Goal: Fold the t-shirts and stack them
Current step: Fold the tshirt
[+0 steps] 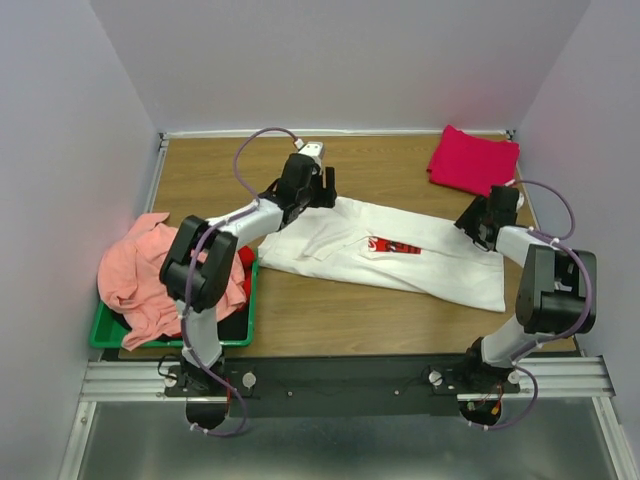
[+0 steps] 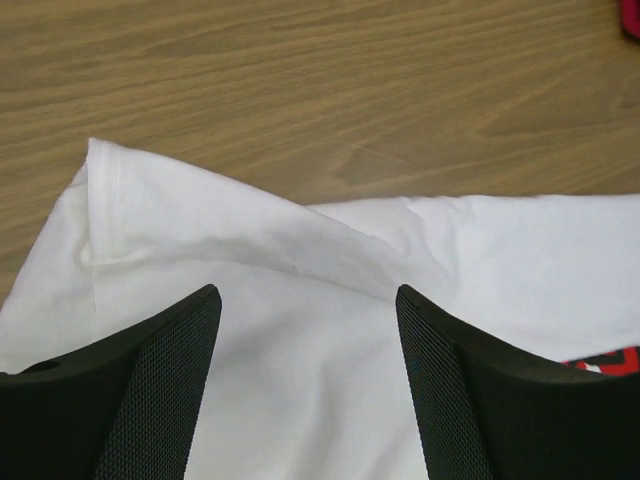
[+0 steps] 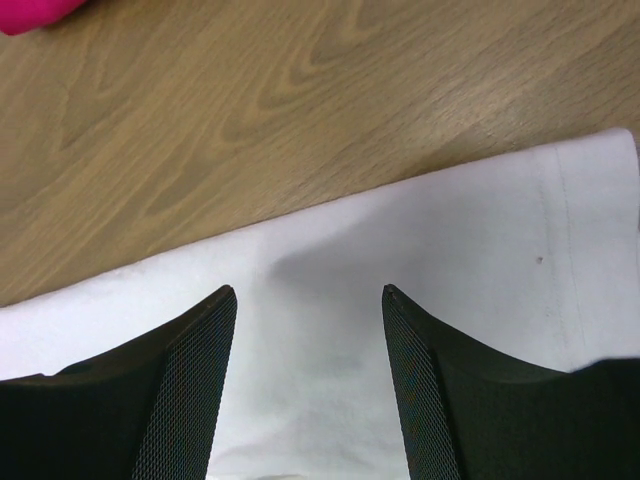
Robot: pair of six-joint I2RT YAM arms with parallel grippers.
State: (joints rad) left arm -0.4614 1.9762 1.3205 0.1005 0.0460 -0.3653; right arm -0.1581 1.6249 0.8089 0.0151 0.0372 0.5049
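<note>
A wood-grain bench point(image 1: 330, 315), enclosed by plain pale walls point(image 1: 340, 60) and edged at the near side by an aluminium rail point(image 1: 130, 378), is seen carrying a large white cloth t-shirt point(image 1: 420, 265) spread across its middle. The lettering of the shirt's red-and-white chest print point(image 1: 398, 246) cannot be read. The left pincer point(image 2: 305, 292) and the right pincer point(image 3: 308, 290) are held wide apart over the shirt's far edge, with nothing gripped. A folded magenta-red t-shirt point(image 1: 472, 160) is laid at the far right corner. A salmon-pink t-shirt point(image 1: 140, 270) is draped over a green plastic bin point(image 1: 110, 338), and a red t-shirt point(image 1: 246, 262) is glimpsed inside it.
</note>
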